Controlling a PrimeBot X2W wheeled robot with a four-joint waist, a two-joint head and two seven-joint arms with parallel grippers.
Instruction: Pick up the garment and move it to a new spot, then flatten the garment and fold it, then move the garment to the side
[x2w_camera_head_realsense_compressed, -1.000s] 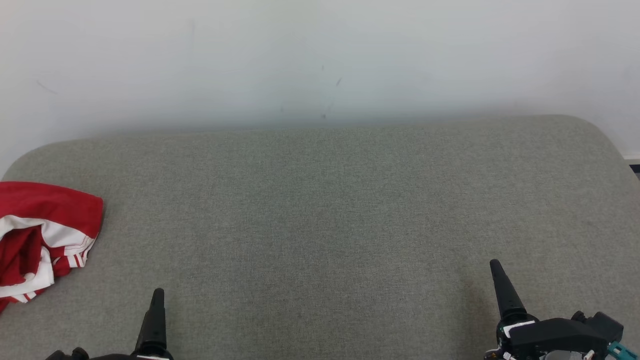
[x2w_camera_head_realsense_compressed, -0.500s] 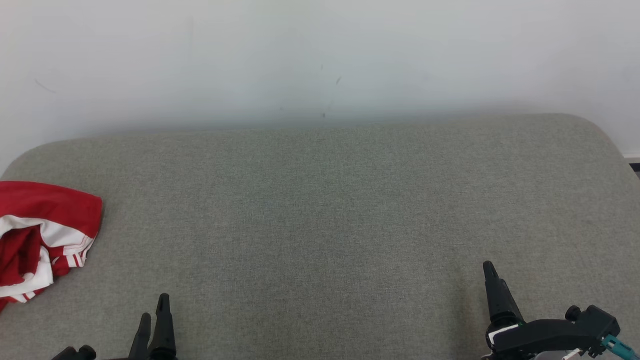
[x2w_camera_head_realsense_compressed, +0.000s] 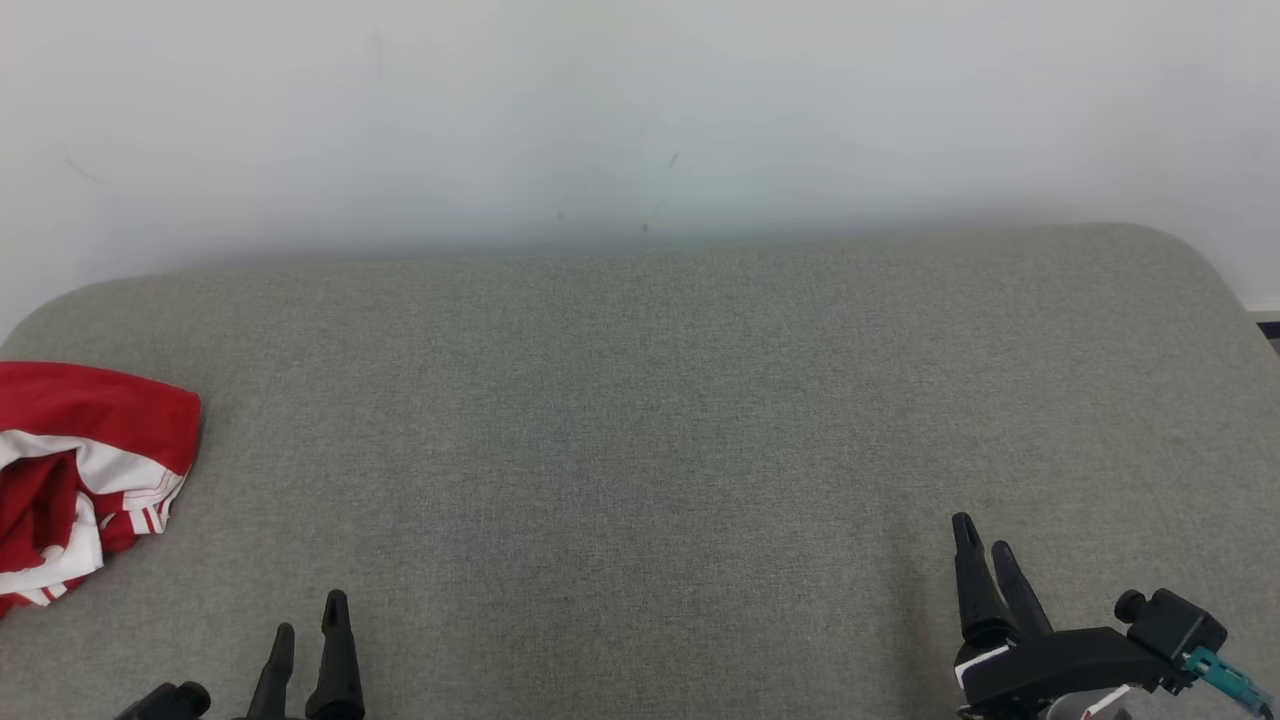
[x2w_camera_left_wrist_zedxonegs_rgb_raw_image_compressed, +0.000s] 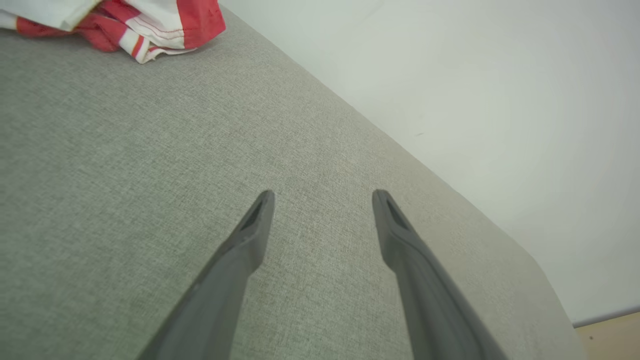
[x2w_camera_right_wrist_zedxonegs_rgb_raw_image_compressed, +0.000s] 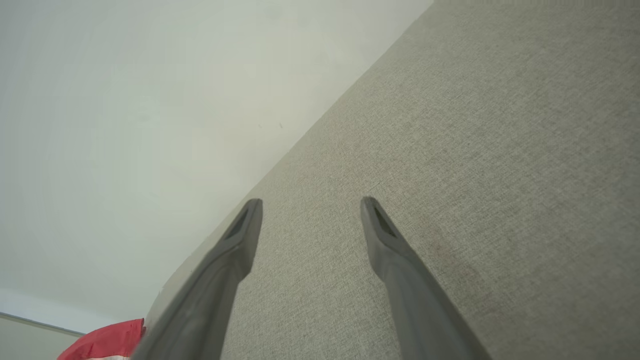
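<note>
The garment (x2w_camera_head_realsense_compressed: 80, 470) is red with white bands and stripes, lying crumpled at the far left edge of the grey fabric surface (x2w_camera_head_realsense_compressed: 640, 420). It also shows at the top left of the left wrist view as the garment (x2w_camera_left_wrist_zedxonegs_rgb_raw_image_compressed: 145, 22), and a red corner of the garment (x2w_camera_right_wrist_zedxonegs_rgb_raw_image_compressed: 107, 342) peeks in at the bottom left of the right wrist view. My left gripper (x2w_camera_head_realsense_compressed: 310, 625) stands open at the lower left, to the right of the garment and apart from it. My right gripper (x2w_camera_head_realsense_compressed: 985, 545) is open at the lower right with nothing between its fingers.
A pale wall (x2w_camera_head_realsense_compressed: 640, 110) runs behind the grey surface. The surface has rounded corners at the far left and far right (x2w_camera_head_realsense_compressed: 1190, 255). A strip of wooden floor (x2w_camera_left_wrist_zedxonegs_rgb_raw_image_compressed: 610, 332) shows past the surface's end in the left wrist view.
Both grippers have turned at the wrist: each showed one finger a second ago and now shows two. The right gripper has shifted slightly left. The garment lies as before.
</note>
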